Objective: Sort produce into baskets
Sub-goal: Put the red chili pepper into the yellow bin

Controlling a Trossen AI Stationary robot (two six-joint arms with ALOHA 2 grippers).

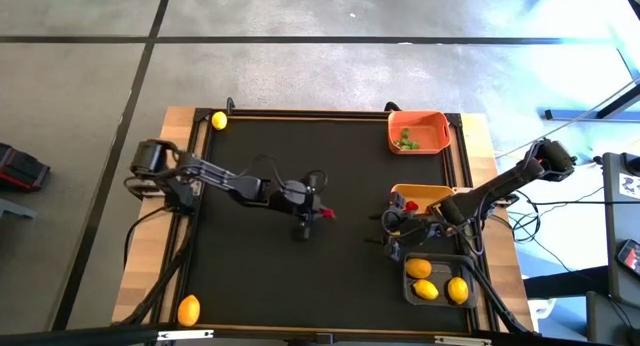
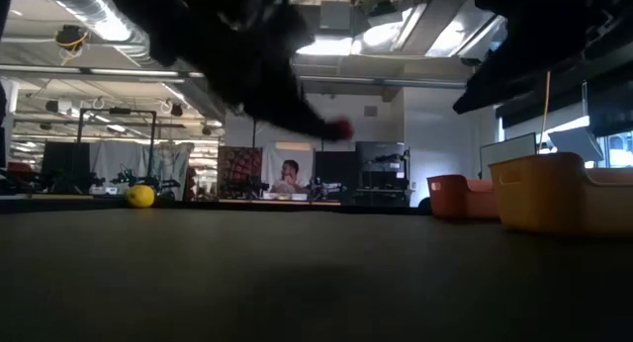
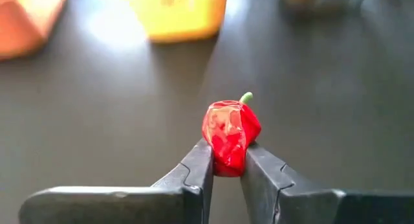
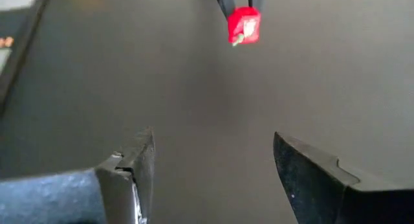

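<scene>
1. The left pincer [image 3: 228, 164] pinches the red pepper [image 3: 230, 137] mid-surface.
2. The yellow-tan basket [image 1: 420, 197] lies beyond its tips, toward the right arm.
3. The right pincer [image 4: 213, 162] gapes empty, facing the pepper.

A black mat [image 1: 300, 276] covers the wooden table [image 1: 170, 156]. On it sit an orange basket [image 1: 417, 132] at one o'clock, a yellow basket [image 1: 420, 196] at three, a dark basket [image 1: 437, 281] at four; lemons lie at eleven [image 1: 219, 120] and seven [image 1: 188, 309], on the mat.
</scene>
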